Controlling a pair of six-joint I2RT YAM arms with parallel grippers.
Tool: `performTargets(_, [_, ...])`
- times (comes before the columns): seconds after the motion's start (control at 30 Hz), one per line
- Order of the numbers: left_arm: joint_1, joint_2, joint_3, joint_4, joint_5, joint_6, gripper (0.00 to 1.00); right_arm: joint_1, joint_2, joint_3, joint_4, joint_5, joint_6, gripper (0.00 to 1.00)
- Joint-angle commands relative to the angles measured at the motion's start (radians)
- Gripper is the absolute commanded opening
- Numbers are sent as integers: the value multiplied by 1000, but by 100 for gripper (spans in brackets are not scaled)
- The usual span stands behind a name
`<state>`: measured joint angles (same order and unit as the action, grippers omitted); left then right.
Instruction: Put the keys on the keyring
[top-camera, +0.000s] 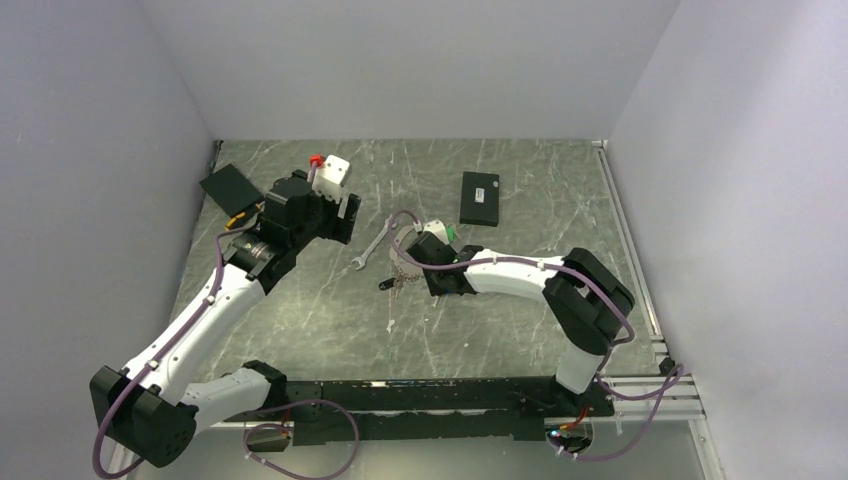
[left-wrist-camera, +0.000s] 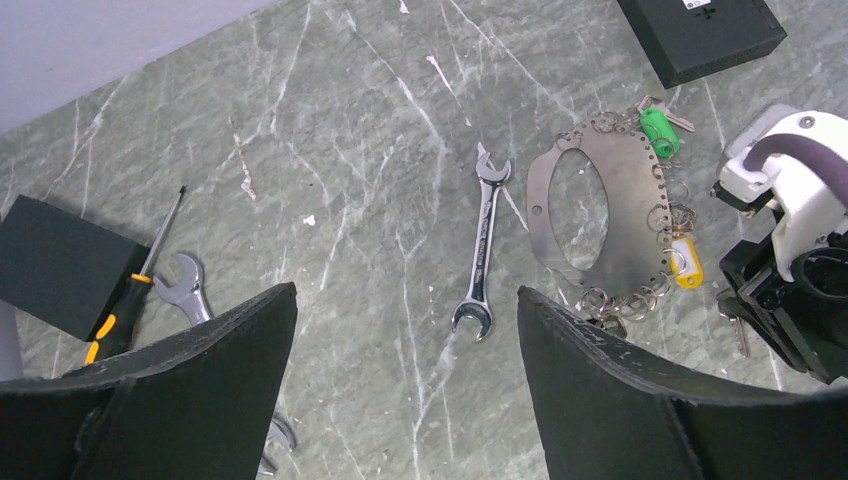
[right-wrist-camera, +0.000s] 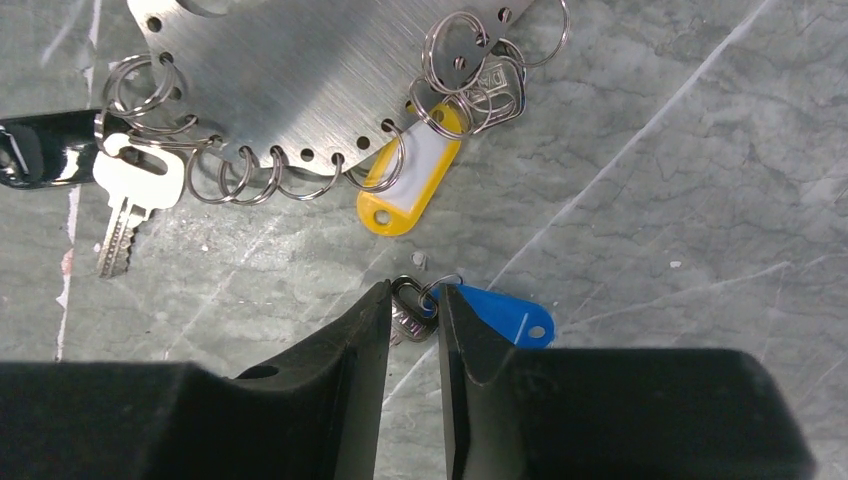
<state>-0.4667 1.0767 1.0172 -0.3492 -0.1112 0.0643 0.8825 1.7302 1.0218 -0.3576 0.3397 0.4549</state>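
No marking can be read. The wrench shank carries stamping (too small to make out); one key head shows blurred embossing.

**Left wrist view: open fingers over a marbled table**

The left gripper hung wide open, and between its black fingers showed a silver wrench lying on the green table. Just right of it lay the keyring, a flat metal oval edged with small rings that carried a green tag, a yellow tag and keys. The right arm stood beside it. At left lay a screwdriver, a second wrench and a black box.
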Motion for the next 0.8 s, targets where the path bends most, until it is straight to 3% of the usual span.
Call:
performTargets(0.0, [-5, -21, 14, 18, -14, 15, 85, 1, 20, 37, -1, 29, -8, 27])
performTargets(0.27, [-5, -24, 14, 16, -15, 17, 85, -1, 29, 35, 3, 41, -18, 21])
performTargets(0.57, [-6, -24, 14, 15, -16, 20, 85, -1, 22, 33, 4, 47, -30, 0])
performTargets(0.77, [-5, -21, 14, 13, -23, 23, 85, -1, 7, 44, -5, 52, -65, 0])
